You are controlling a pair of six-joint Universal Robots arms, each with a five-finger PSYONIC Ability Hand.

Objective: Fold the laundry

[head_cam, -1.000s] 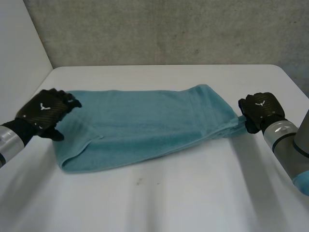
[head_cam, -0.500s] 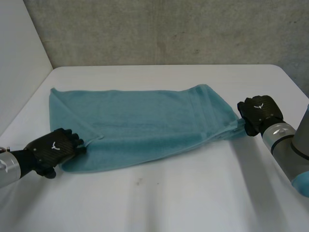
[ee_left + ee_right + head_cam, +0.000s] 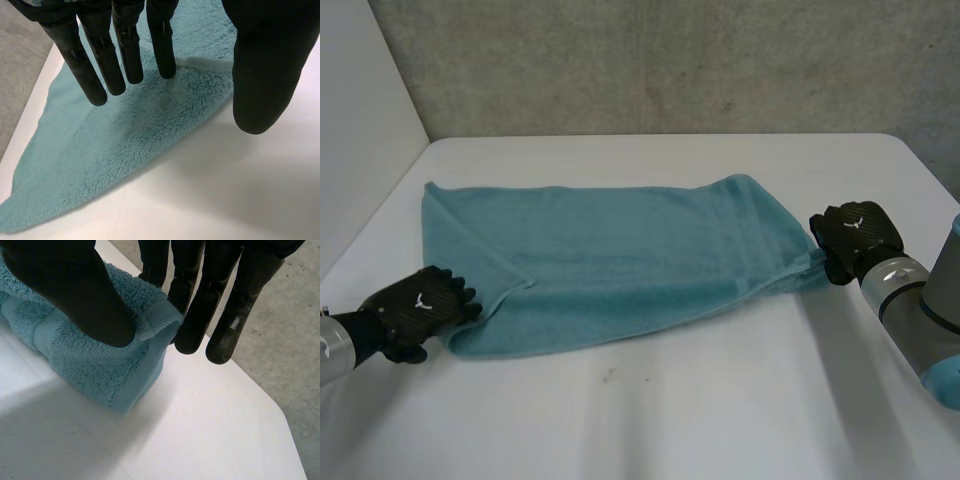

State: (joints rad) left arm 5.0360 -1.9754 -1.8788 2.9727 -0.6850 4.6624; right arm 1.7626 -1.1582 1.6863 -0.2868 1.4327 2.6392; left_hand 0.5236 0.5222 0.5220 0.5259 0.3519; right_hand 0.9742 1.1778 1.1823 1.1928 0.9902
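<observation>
Folded teal towel (image 3: 620, 260) flat on worktop (image 3: 700, 420) centre. Left robot hand (image 3: 415, 312) at towel's 8 o'clock corner: fingers (image 3: 125, 50) straight, holding nothing. Right robot hand (image 3: 850, 240) at 3 o'clock end: pinching towel edge against thumb.

- Head view: high, behind and between the arms, facing down and forward over the white table (image 3: 650, 420) to a grey concrete wall (image 3: 670, 60); takes in the whole teal terry towel (image 3: 620, 260).
- Left wrist view: close, along the black left hand (image 3: 260, 65), onto the towel's near left corner.
- Right wrist view: close, along the black right hand (image 3: 65, 285), at the towel's right end.
- Shared by all three: towel and tabletop.
</observation>
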